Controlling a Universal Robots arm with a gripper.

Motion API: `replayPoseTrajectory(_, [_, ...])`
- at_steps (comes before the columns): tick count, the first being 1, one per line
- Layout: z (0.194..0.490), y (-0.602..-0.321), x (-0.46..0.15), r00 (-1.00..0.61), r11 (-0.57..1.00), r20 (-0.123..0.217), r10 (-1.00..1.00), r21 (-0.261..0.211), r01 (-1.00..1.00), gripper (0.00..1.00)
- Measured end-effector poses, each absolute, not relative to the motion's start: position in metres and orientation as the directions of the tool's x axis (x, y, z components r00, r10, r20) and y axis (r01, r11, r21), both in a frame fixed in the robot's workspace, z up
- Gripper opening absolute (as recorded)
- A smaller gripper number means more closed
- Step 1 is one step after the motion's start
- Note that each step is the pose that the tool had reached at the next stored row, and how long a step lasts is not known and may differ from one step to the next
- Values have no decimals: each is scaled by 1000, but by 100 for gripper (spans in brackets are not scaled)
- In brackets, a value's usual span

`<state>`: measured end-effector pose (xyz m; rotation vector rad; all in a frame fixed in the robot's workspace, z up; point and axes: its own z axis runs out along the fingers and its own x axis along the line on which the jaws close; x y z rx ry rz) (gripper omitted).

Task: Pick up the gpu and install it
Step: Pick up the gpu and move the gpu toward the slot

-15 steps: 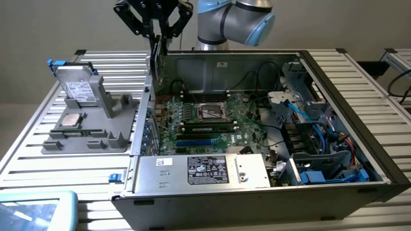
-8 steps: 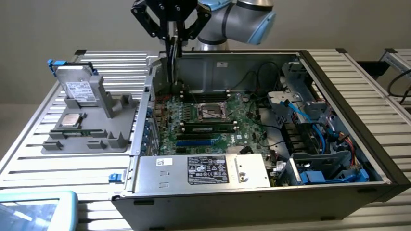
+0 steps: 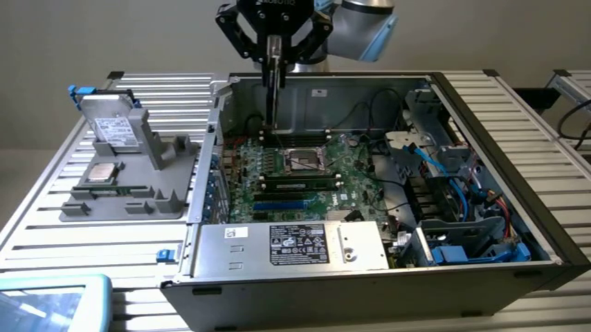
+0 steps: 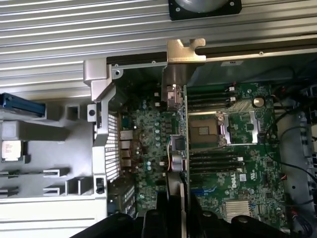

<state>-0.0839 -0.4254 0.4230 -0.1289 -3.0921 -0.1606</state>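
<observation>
The gripper [image 3: 274,54] is clamped on the gpu [image 3: 273,97], which hangs edge-on directly beneath it (upper centre of the exterior view), lower end near the motherboard [image 3: 309,173] inside the open computer case [image 3: 480,131].

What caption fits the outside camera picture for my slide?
Robot tool holds the gpu upright over the motherboard inside the open computer case.
</observation>
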Motion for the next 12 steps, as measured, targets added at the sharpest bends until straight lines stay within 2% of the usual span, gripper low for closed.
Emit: replayPoseTrajectory(12, [423,-433,-30,-996,991,50,80,101,85,28])
